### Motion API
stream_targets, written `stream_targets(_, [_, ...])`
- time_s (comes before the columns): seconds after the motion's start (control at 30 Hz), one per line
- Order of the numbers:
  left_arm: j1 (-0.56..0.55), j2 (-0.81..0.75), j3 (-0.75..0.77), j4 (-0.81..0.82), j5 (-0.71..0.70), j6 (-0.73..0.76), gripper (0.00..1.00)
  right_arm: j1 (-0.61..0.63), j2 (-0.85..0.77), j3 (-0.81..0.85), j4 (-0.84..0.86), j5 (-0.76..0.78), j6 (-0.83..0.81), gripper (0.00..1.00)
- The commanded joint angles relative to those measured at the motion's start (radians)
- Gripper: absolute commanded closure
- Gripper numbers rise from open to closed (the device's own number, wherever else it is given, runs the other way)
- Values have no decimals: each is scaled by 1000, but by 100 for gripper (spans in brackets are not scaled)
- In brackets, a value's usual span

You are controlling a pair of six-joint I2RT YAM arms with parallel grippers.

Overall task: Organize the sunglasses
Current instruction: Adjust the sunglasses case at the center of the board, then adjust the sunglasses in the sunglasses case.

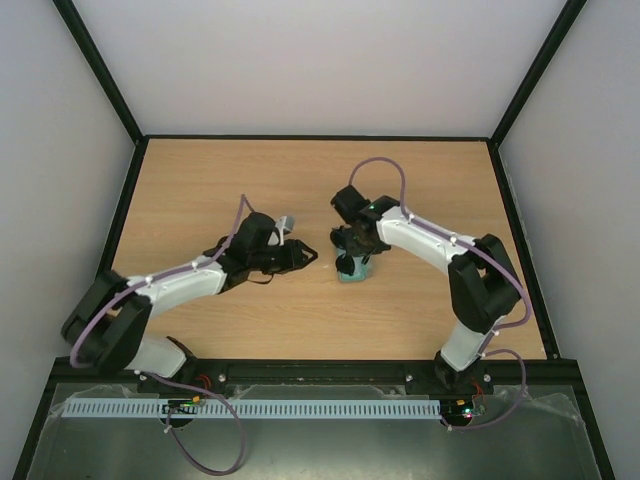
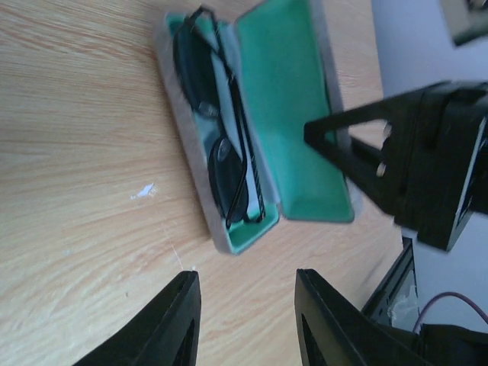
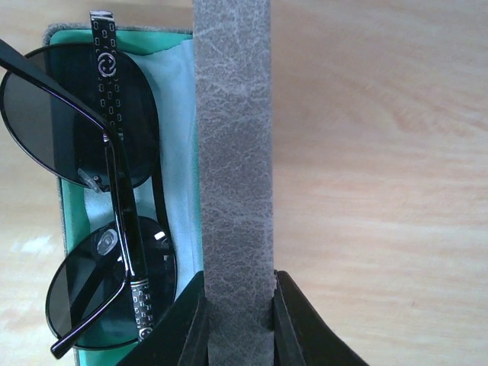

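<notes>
probably light and fragile, the round-lensed dark wire sunglasses (image 3: 76,114) lie folded inside the open green-lined grey rectangular case (image 2: 290,99), best pinched at the bridge, while the right claw (image 3: 238,284) clamps its lid and the left claw (image 2: 245,284) gapes empty.

between the black fingers (image 3: 301,324) of the right gripper (image 3: 235,293) runs the edge of the case (image 3: 232,137) lid, mottled grey with pale scuff streaks. left of those fingers the case lining is mint green, with a pale blue-white cloth (image 3: 179,107) lying on it. the sunglasses (image 3: 116,194) there have dark smoky lenses, a black wire frame, and temple arms patterned with small silver links and a silver swirl. right of the fingers the table (image 3: 381,191) is light wood with fine grain. the left gripper (image 2: 245,276) has black fingers too.
</notes>
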Motion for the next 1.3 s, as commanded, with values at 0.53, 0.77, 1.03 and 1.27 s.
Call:
stream_targets(0.53, [-6,-335,-243,-107,-67,-33,64,275,-205,-71,-182,69,179,61])
stream_targets(0.77, [-8,-323,-247,-89,-63,-34,63,369,-270,30,-180,-12,181,63])
stream_targets(1.03, [-7,-328,-246,-82,-55,-33,63,365,-153,-91,3,-180,176,71])
stream_targets(1.27, [-3,-355,-248,-101,-58,-26,63,288,-99,-152,49,-103,189,74])
